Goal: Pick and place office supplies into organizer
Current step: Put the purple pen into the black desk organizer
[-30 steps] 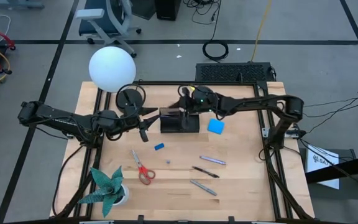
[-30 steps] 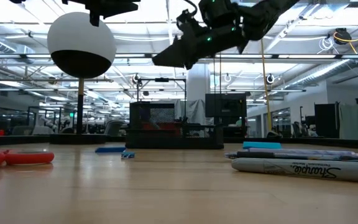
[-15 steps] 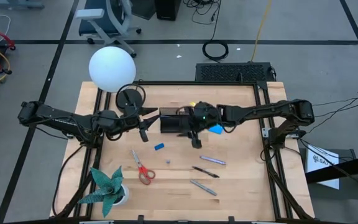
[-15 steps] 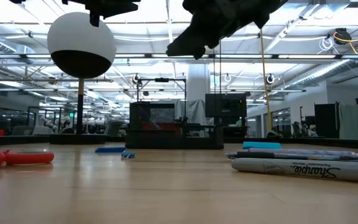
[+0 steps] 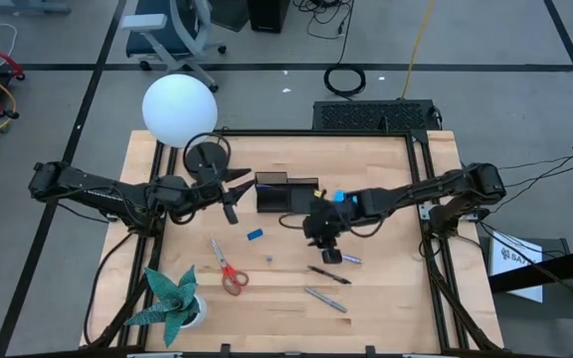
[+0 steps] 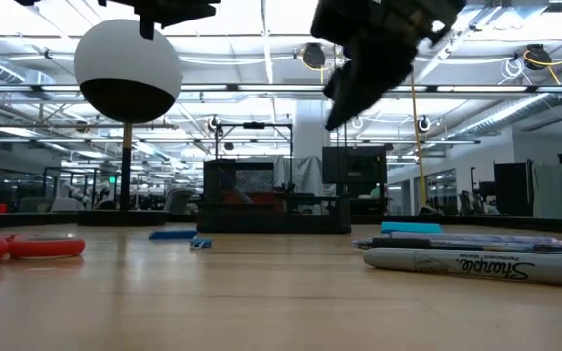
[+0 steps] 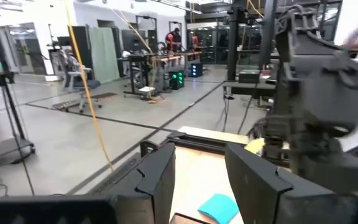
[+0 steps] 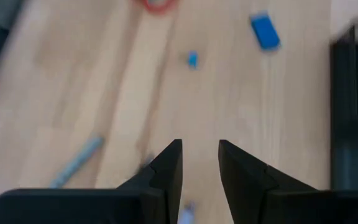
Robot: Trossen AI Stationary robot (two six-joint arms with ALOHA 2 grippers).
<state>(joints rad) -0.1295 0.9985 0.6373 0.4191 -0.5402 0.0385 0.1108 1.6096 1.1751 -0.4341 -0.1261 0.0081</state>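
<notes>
I am hovering the right gripper (image 5: 328, 249) over the purple pen (image 5: 342, 258), fingers (image 8: 166, 163) slightly spread, pinching nothing. The dark pen (image 5: 328, 274) is lying close, so I risk nudging it. The organizer (image 5: 286, 194) is sitting near, with bare desk (image 5: 386, 288) around. The left gripper (image 5: 229, 207) is waiting beside the organizer, fingers parted, empty.

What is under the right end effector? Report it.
The right end effector hangs over the table, above one end of the purple pen. Only the pen's other end shows in the high view; the rest is covered. The dark pen lies clear beside it.
</notes>
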